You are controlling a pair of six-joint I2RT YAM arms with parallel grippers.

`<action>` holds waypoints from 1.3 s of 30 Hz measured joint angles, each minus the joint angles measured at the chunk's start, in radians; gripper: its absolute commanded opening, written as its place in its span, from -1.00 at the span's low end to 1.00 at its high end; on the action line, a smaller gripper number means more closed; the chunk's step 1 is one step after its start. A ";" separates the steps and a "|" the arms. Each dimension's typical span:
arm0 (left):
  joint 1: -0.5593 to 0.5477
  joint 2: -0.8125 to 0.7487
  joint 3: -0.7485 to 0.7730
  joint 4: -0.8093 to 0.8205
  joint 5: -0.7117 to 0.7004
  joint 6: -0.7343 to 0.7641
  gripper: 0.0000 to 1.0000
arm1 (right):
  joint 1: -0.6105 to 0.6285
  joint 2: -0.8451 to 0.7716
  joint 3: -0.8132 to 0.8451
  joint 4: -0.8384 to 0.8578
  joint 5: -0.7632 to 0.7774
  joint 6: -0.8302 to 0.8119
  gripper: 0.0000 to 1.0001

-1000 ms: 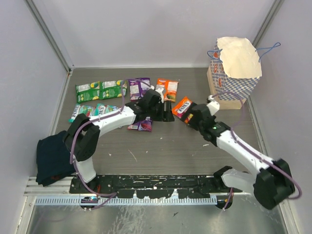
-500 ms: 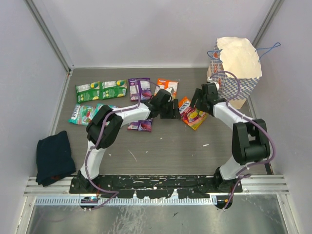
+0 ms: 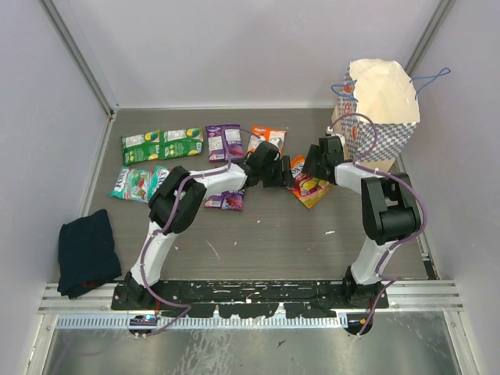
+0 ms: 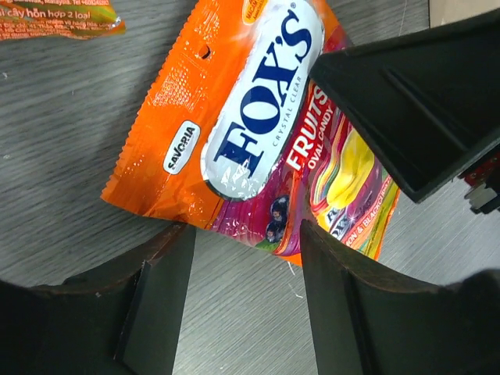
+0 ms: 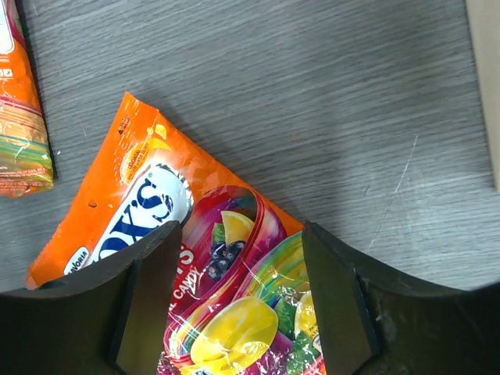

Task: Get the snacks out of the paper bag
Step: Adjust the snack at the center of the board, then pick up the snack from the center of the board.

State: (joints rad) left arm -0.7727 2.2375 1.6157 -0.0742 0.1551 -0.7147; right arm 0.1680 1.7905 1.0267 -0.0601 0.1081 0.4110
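An orange Fox's candy packet [image 3: 310, 184] lies flat on the table left of the paper bag [image 3: 376, 105]. It shows large in the left wrist view [image 4: 250, 133] and at the lower left of the right wrist view [image 5: 226, 305]. My right gripper [image 3: 314, 166] is open with its fingers astride the packet's fruit-print end [image 5: 238, 262]. My left gripper [image 3: 286, 176] is open just short of the packet's near edge [image 4: 246, 258]. The right gripper's black finger [image 4: 422, 101] shows in the left wrist view. Several other snacks lie to the left: green [image 3: 141, 146], purple [image 3: 224, 141], orange [image 3: 268, 139], teal [image 3: 130, 181].
A dark blue cloth [image 3: 87, 254] lies at the near left. A small purple packet [image 3: 225, 201] lies under the left arm. The bag's tan base [image 5: 486, 78] is close to the right gripper. Grey walls enclose the table on three sides.
The right gripper came down to the orange packet on the table and partly closed. The left gripper reached right up to the packet.
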 measured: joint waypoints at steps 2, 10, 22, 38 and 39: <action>0.005 0.005 0.005 0.003 0.002 -0.002 0.15 | -0.001 -0.007 -0.027 0.035 -0.013 0.010 0.34; 0.035 0.005 0.005 0.006 0.012 -0.006 0.16 | 0.054 -0.171 -0.193 0.043 -0.032 0.041 0.34; 0.050 -0.016 -0.012 -0.006 0.005 0.009 0.30 | 0.126 -0.352 -0.254 -0.080 0.021 0.057 0.63; 0.328 -0.164 0.132 -0.239 -0.064 0.202 0.15 | 0.185 0.168 0.486 -0.108 -0.016 0.009 0.41; 0.338 -0.144 0.165 -0.254 -0.073 0.211 0.14 | 0.183 0.219 0.518 -0.115 -0.026 0.008 0.40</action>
State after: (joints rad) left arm -0.4347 2.0933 1.7805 -0.3286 0.0822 -0.5037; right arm 0.3515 2.0094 1.5448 -0.1753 0.0822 0.4187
